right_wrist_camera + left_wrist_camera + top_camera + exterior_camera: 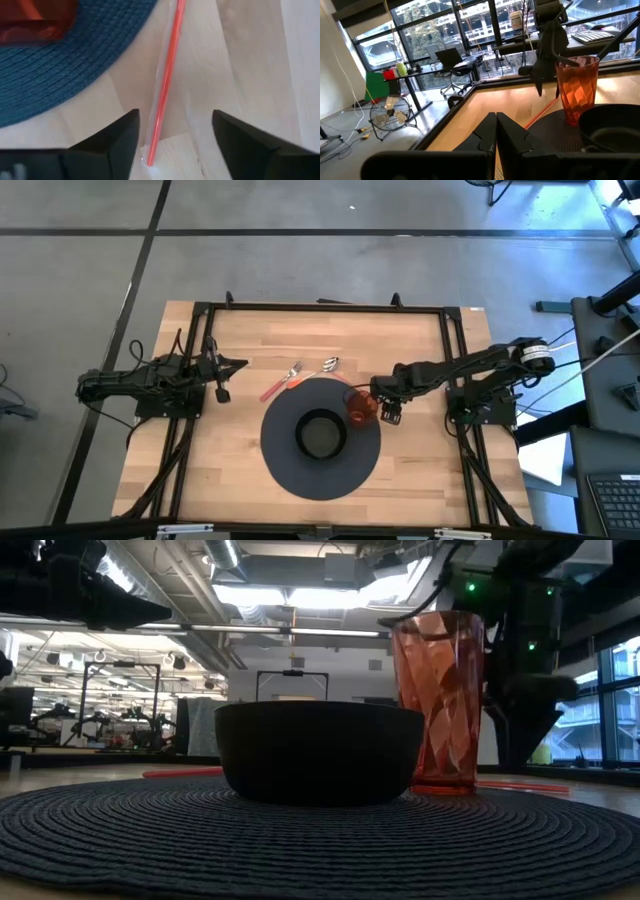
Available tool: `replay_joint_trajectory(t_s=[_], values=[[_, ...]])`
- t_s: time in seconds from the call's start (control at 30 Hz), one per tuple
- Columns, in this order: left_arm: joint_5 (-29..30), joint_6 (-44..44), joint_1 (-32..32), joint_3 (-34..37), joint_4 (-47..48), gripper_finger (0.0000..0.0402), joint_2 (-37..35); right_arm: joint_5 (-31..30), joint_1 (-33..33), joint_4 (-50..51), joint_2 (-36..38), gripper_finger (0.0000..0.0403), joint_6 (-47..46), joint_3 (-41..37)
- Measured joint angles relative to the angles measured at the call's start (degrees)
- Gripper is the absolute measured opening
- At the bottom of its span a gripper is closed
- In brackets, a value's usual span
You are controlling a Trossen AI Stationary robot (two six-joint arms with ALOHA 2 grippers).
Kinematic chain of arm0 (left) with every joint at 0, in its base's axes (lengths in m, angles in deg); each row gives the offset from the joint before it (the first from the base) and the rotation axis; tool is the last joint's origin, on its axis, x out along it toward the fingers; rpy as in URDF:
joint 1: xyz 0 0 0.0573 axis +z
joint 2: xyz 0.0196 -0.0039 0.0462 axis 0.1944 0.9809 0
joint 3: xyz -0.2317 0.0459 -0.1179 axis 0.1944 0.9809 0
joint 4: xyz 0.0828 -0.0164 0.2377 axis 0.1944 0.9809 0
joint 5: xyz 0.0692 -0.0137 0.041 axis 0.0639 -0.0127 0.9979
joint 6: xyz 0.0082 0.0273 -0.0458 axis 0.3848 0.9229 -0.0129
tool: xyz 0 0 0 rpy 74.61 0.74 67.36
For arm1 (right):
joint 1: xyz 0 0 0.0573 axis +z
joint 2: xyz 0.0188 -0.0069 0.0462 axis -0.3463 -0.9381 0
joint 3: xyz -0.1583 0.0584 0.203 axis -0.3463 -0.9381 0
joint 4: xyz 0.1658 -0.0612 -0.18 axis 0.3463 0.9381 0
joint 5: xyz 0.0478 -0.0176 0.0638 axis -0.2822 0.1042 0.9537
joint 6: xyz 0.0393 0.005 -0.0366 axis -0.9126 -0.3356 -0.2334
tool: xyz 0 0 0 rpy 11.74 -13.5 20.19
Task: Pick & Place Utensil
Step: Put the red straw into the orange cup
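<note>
I work in an open-plan lab or office hall: beyond my tabletop point(485, 107) I see desks with a laptop point(451, 56) and office chairs point(449, 80), a floor fan point(390, 111), tall windows point(445, 25), exposed ceiling ducts point(270, 615) and strip lights point(300, 595).

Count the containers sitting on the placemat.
2: a black bowl at the centre of the round mat, and an orange tumbler on the mat's right edge, beside the right tool. None appears hidden.
</note>
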Motion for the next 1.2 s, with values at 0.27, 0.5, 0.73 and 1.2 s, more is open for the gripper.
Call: replay_joint_trajectory(t_s=[0.27, 0.5, 0.73, 1.2], values=[[0.0, -0.17, 0.0, 0.0, 0.0, 0.0004, 0.0, -1.56, 0.0, 0.77, -1.07, 0.025, -0.31, 0.04], [0.0, -0.17, 0.0, 0.0, 0.0, 0.0004, 0.0, -6.39, 0.0, 4.51, -0.09, 0.025, -1.04, -0.06], [0.0, -0.2, 0.0, 0.0, 0.0, 0.0004, 0.0, -5.04, 1.41, 0.75, 2.18, 0.025, -0.61, -0.13], [-0.01, -0.22, 0.0, 0.0, 0.0, 0.0004, 0.0, 2.83, 1.77, -1.96, 4.18, 0.025, -4.44, -0.13]])
